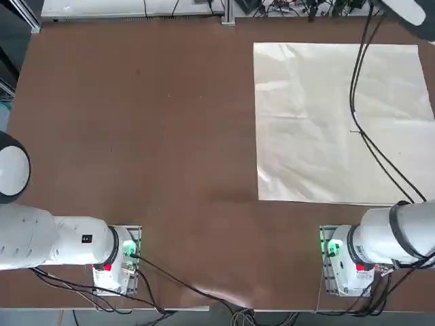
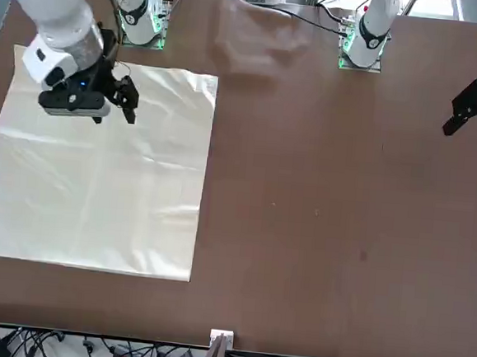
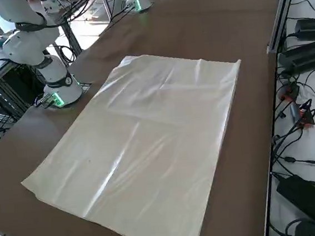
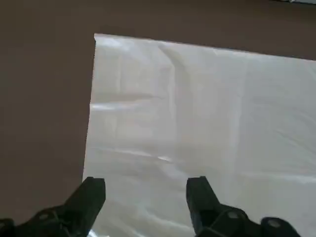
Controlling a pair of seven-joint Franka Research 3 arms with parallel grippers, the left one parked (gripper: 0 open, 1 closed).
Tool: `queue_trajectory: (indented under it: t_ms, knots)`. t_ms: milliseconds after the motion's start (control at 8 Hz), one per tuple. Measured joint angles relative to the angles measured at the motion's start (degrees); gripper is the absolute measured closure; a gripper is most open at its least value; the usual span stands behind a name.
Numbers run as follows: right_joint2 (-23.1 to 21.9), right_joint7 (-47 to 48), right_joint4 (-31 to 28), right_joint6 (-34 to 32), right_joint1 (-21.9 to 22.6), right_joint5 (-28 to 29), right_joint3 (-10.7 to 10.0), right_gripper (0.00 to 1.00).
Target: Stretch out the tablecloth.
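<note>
Your tablecloth point(image 1: 340, 122) lies spread flat on the brown worktop point(image 1: 136, 122), in the robot's right half, with its near edge just ahead of the right arm's base point(image 1: 346, 261). It is a plain cream sheet with soft creases and a slight sheen; you will find no print, label or writing on it, and nothing readable elsewhere on the worktop. In the right side view the three visible corners of the tablecloth point(image 3: 148, 141) lie down on the surface and its edges run straight.

Your right claw point(image 2: 127, 102) hangs above the cloth's near part, toward the robot. In the wrist view the claw point(image 4: 145, 190) has its two black fingers point(image 4: 200, 195) spread well apart, holding nothing, with the cloth point(image 4: 207, 113) showing between and beyond them. The fingertips sit high over the fabric.

In the top view the claw itself is out of frame; only the arm's black cable point(image 1: 367, 129) crosses over the cloth, whose right edge is cut off there. In the front view the cloth's left side runs off the frame.
</note>
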Motion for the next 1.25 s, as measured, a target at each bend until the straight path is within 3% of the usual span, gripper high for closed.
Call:
queue_trajectory:
  t_ms: [250, 375, 625, 750, 1250]
  knots:
    - [0.58, -6.39, 5.21, -5.60, -2.06, 0.23, -3.04, 0.00]
    - [0.61, -9.73, 6.37, -6.41, -0.21, 0.51, -7.91, 0.00]
    - [0.64, -12.28, 6.92, -7.24, 9.68, 0.72, -22.55, 0.00]
    - [0.63, -12.52, 6.97, -7.37, 11.73, 0.72, -25.66, 0.01]
    - [1.33, -12.60, 5.01, -7.66, 12.69, 3.86, -26.44, 0.00]
